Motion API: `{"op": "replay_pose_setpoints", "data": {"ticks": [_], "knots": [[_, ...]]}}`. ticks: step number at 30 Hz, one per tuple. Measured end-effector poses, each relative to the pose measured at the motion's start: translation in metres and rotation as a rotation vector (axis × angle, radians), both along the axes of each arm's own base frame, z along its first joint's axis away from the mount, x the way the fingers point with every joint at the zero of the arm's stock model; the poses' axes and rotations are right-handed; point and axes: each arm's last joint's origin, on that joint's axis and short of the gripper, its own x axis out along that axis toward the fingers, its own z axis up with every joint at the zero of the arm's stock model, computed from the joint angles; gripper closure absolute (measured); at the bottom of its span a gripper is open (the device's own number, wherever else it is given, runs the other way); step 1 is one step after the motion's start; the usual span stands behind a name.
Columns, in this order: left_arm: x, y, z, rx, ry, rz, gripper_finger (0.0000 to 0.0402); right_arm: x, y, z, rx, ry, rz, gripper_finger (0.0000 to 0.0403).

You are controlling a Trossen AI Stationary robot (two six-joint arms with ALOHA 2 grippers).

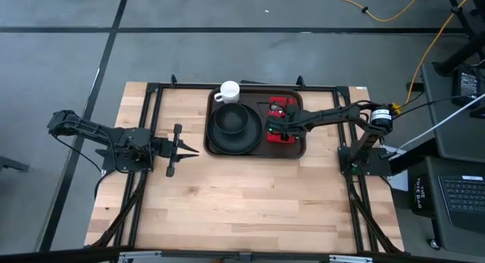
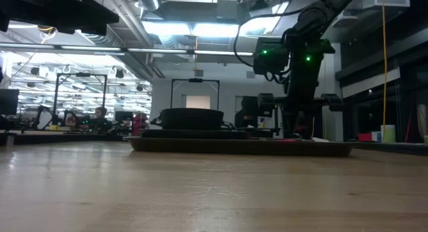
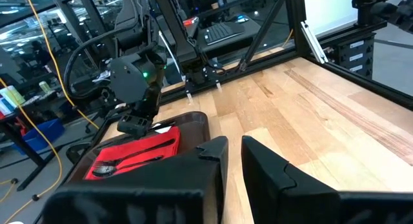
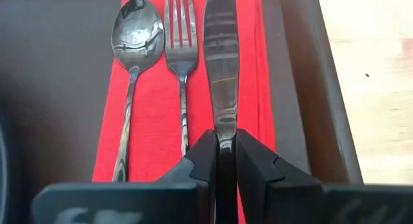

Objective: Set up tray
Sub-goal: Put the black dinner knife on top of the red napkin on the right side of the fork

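A robotics lab: rows of metal rigs [image 2: 73, 91], monitors, trailing cables [image 1: 379, 9].

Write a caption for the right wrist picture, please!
Right gripper pinching a knife beside fork and spoon on red napkin.

1. No text, label, brand, number or sign can be read in any of the four views, except "THE TOTE" on the black bag in the high view.
2. High view: a keyboard [image 1: 462, 193] is seen at the right edge, but its key legends are too small to be made out.
3. Low view: green indicator lights are seen on the arm, without lettering; the room behind is too dim for any signage to be read.
4. Left wrist view: no marking is seen on the red napkin [image 3: 139, 151].
5. Right wrist view: no stamp or maker's mark is seen on the knife [image 4: 221, 62], fork [image 4: 181, 56] or spoon [image 4: 135, 37].
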Motion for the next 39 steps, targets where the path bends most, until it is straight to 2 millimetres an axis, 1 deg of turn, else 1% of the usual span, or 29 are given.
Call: {"op": "replay_pose_setpoints", "data": {"ticks": [3,9,17,29,31,35,39], "knots": [[0.0,0.0,0.0,0.0,0.0,0.0,0.0365,0.001,0.0,-0.004,0.003,0.004,-0.001,0.0361],[0.0,0.0,0.0,0.0,0.0,0.0,0.0362,0.007,-0.004,-0.019,0.001,0.02,0.012,0.0361],[0.0,0.0,0.0,0.0,0.001,0.0,0.0365,0.004,-0.014,-0.019,0.033,0.03,-0.002,0.0361],[0.0,0.0,0.0,0.0,0.001,0.0,0.0362,0.003,-0.015,-0.019,0.028,0.05,0.017,0.0361],[0.0,0.0,0.0,0.0,0.001,0.0,0.0363,0.003,-0.016,-0.019,0.03,0.049,0.016,0.0352],[0.0,0.0,0.0,0.0,0.001,0.0,0.0365,0.003,-0.017,-0.019,0.04,0.047,0.013,0.0311],[0.0,0.0,0.0,-0.001,0.001,0.0,0.0363,0.001,-0.018,-0.02,0.058,0.051,0.007,0.0303]]}}
